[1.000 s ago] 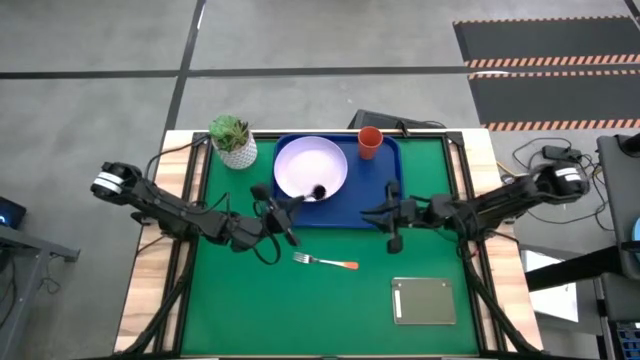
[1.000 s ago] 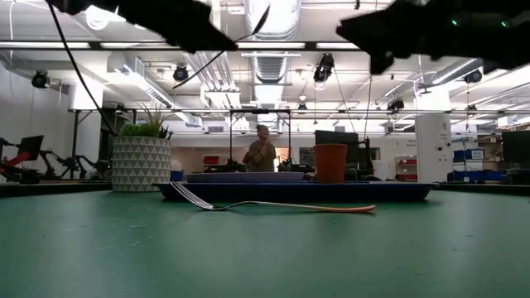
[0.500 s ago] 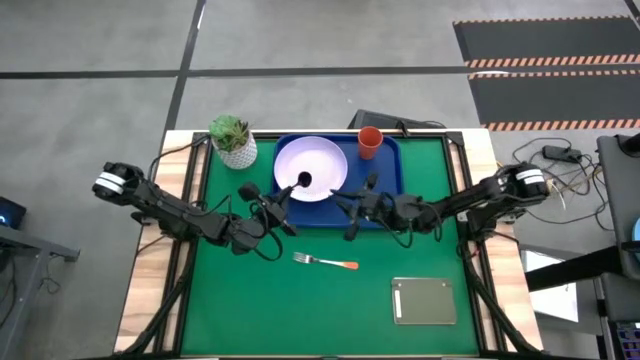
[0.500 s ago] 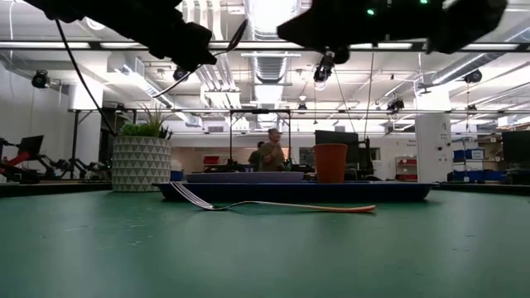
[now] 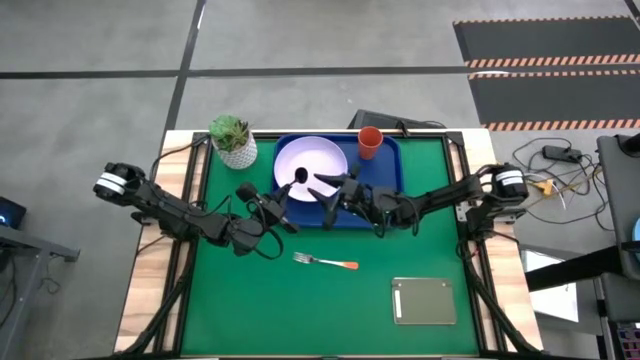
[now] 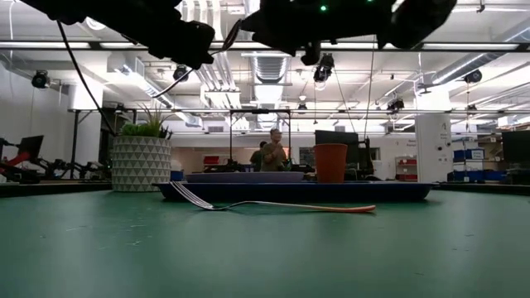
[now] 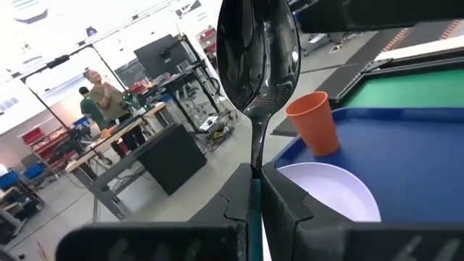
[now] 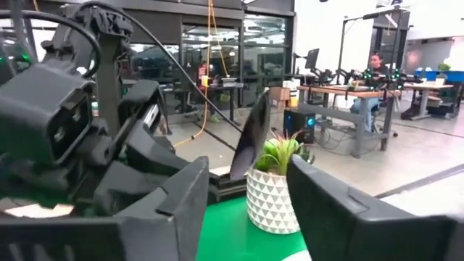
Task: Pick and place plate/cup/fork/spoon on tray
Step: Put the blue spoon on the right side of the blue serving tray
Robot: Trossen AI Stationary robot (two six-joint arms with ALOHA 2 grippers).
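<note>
My left gripper [image 5: 272, 203] is shut on the spoon [image 7: 257, 58] and holds it in the air over the near left part of the lavender plate [image 5: 312, 165]. The plate lies in the blue tray [image 5: 385, 195], and the orange cup [image 5: 369, 142] stands in the tray's far right corner. My right gripper [image 5: 330, 192] reaches in from the right, open. In the right wrist view its fingers [image 8: 177, 210] stand on either side of the spoon's bowl [image 8: 254, 138] with a gap on each side. The fork [image 5: 325, 262] lies flat on the green mat near the tray's near edge. My left gripper pinches the spoon's light blue handle [image 7: 255, 190] between its two fingers, which lie along the handle. The neck and silver bowl stick out past the fingertips, slanting up toward the table's far right. The spoon is lifted clear above the plate.
A white pot with a green plant [image 5: 232, 140] stands at the tray's far left corner. A grey flat slab [image 5: 423, 301] lies near the table's near right. People stand in the room beyond the table [image 6: 272, 153].
My right gripper has travelled toward the table's left, from beside the tray's right end to the spoon over the plate. My left gripper has carried the spoon a little toward the far left, and the bowl has stayed raised.
</note>
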